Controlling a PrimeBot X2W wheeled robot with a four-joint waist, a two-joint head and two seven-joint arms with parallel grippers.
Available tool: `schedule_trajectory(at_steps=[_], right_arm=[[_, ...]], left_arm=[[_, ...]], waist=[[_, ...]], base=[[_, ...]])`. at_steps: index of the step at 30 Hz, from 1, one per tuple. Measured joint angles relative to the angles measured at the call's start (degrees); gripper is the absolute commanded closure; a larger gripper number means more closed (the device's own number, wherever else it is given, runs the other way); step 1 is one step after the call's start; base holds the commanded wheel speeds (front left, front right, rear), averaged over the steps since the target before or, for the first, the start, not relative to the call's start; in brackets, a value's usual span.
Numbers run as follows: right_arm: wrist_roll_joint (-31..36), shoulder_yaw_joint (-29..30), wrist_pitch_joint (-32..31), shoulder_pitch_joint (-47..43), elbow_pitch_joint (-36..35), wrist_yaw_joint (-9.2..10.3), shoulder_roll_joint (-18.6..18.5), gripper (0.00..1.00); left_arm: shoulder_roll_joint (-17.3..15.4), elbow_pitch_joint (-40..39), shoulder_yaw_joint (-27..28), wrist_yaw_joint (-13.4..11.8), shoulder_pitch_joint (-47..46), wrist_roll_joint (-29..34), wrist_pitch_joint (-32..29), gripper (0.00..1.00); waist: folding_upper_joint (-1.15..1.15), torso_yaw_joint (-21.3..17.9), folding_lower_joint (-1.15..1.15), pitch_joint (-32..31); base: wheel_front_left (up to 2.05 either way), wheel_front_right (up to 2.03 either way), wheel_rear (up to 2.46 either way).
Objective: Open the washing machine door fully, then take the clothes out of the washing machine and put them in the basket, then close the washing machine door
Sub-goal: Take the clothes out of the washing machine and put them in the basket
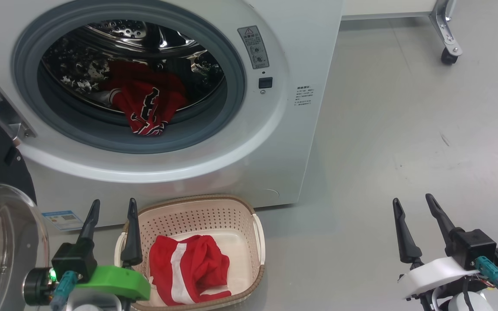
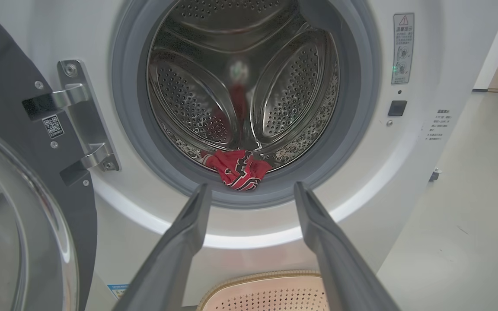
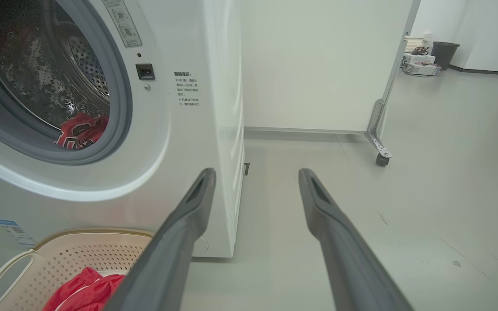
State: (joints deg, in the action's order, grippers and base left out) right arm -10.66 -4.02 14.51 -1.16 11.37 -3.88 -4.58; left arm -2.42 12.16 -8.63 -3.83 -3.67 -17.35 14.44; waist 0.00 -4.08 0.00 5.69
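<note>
The left gripper (image 1: 114, 203) stands spread and empty beside the left rim of the basket (image 1: 236, 203). The right gripper (image 1: 412, 199), likewise spread and empty, hovers over the floor (image 1: 404, 108) well to the right. The basket, before the washer (image 1: 292, 65), holds a red garment (image 1: 188, 268). A second garment (image 1: 147, 106) lies at the drum's lip. The door (image 1: 2, 233) hangs open at left.

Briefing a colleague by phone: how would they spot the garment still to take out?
Start at the white washing machine, door open. At the front of its steel drum lies a red garment. Black-and-white lettering sets it apart from the white-striped red one in the basket.
</note>
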Motion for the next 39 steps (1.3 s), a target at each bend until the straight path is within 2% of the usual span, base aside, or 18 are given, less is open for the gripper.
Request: schedule_trajectory(at_steps=[13,39], right_arm=[[0.14,-0.48,0.0,-1.15,-1.11,0.48,0.08,0.0],[0.14,-1.27,-0.67,-1.63,-3.43,0.46,0.02,0.0]], left_arm=[[-0.02,-3.98,-0.82,-0.68,3.62,0.0,0.0,0.0],[-0.07,-8.81,-1.86,-1.52,5.25,0.01,-1.55,0.0]], waist=[[0.0,-0.18,0.0,-0.23],[0.0,-0.47,0.0,2.15]], base=[[0.0,0.0,0.0],[0.0,0.0,0.0]])
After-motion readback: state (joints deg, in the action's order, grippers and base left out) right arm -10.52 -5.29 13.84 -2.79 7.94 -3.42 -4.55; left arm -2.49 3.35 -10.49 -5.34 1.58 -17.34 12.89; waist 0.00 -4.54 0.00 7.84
